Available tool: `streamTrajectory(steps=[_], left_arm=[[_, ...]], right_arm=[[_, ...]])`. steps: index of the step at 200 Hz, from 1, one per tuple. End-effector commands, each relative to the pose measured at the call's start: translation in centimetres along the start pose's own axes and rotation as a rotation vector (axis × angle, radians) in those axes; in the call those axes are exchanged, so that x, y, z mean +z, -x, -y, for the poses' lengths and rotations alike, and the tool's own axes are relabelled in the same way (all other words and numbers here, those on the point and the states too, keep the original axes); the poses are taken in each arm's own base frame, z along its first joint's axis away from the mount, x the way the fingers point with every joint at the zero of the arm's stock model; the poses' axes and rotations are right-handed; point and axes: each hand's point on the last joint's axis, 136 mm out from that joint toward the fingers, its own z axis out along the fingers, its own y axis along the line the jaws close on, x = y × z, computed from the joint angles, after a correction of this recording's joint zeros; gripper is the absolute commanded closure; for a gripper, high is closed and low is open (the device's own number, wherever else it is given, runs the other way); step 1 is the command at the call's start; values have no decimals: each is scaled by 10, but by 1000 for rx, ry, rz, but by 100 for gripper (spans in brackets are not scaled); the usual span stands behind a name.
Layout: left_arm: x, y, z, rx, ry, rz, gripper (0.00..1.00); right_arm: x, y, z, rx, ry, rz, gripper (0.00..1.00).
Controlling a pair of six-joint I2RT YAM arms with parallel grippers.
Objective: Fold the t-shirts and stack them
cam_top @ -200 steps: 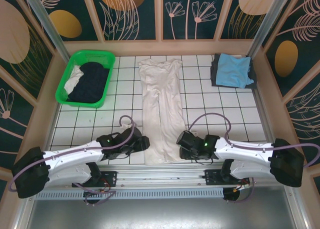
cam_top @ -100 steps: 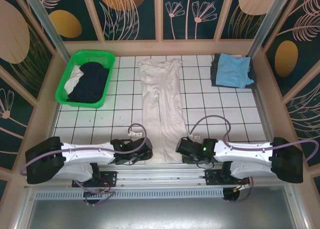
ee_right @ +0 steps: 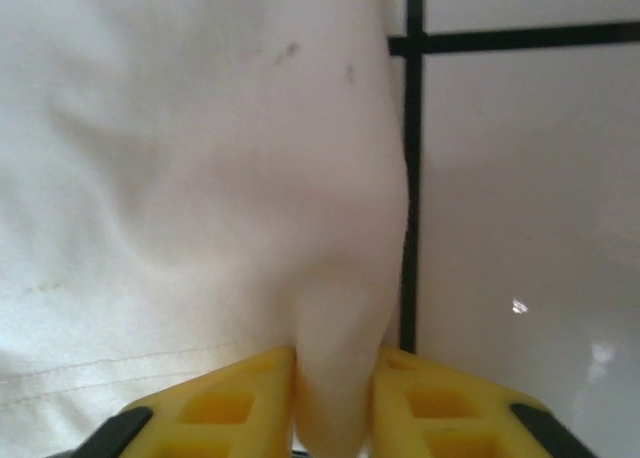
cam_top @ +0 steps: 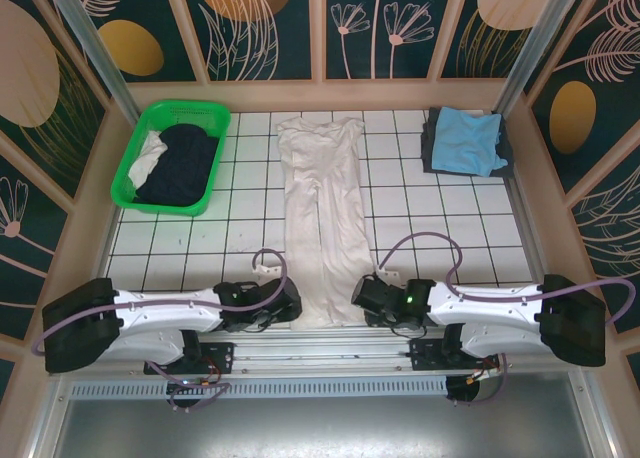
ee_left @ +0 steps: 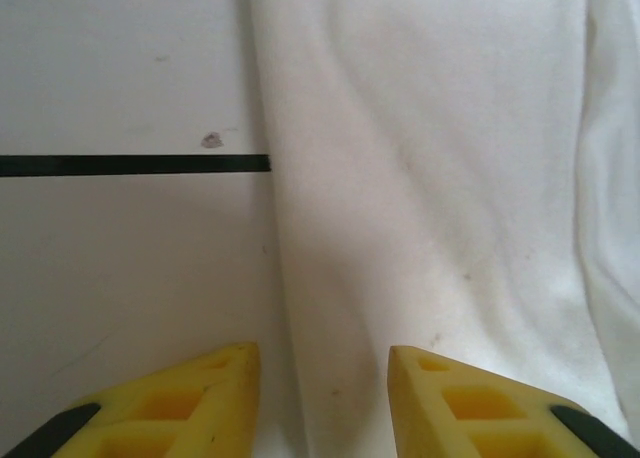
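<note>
Running 12-to-6 o'clock down the white gridded table (cam_top: 200, 238), the long white cloth t-shirt (cam_top: 322, 218) looks ready: right gripper (ee_right: 335, 378), jaws clenched, pinches its 5 o'clock corner; left gripper (ee_left: 323, 378), jaws released, straddles the 7 o'clock edge.

From above, the wrist housings cover the fingertips of the left gripper (cam_top: 292, 302) and right gripper (cam_top: 358, 298), along with the near right corner of the white t-shirt (cam_top: 322, 208). Any print on it is too small to tell there. Each wrist picture cuts off the yellow fingers (ee_left: 205, 398) at its bottom edge (the cloth runs off the frame too). The dark grey t-shirt (cam_top: 429, 148) lies mostly under the light blue t-shirt (cam_top: 465, 140).
</note>
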Motion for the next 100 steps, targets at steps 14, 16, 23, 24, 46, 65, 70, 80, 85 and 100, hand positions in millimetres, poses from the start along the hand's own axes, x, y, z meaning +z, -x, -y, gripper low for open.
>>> streamTrajectory(steps=[14,16,23,24,46,65,70,80,85,100], left_arm=[[-6,-14,33,50,-180,-68,58],[-6,-15,34,55,-180,-71,59],[-5,-17,35,69,-181,-82,60],[-5,-18,35,71,-181,-84,60],[-6,-23,36,96,-179,-101,68],[-8,-23,29,101,-169,-96,74],[-10,-22,27,101,-164,-91,77],[-14,-19,25,102,-154,-79,82],[-17,-17,26,107,-158,-71,85],[-29,-8,34,115,-184,-28,95]], right_arm=[[-5,21,-16,6,58,98,86],[-5,22,-17,6,58,101,86],[-7,24,-18,9,62,109,88],[-7,24,-18,9,63,111,88],[-14,28,-18,19,74,131,94],[-19,31,-18,26,93,150,97],[-21,32,-19,24,101,156,98],[-26,37,-23,21,116,175,100],[-29,39,-25,19,122,185,100],[-38,47,-34,8,139,210,100]])
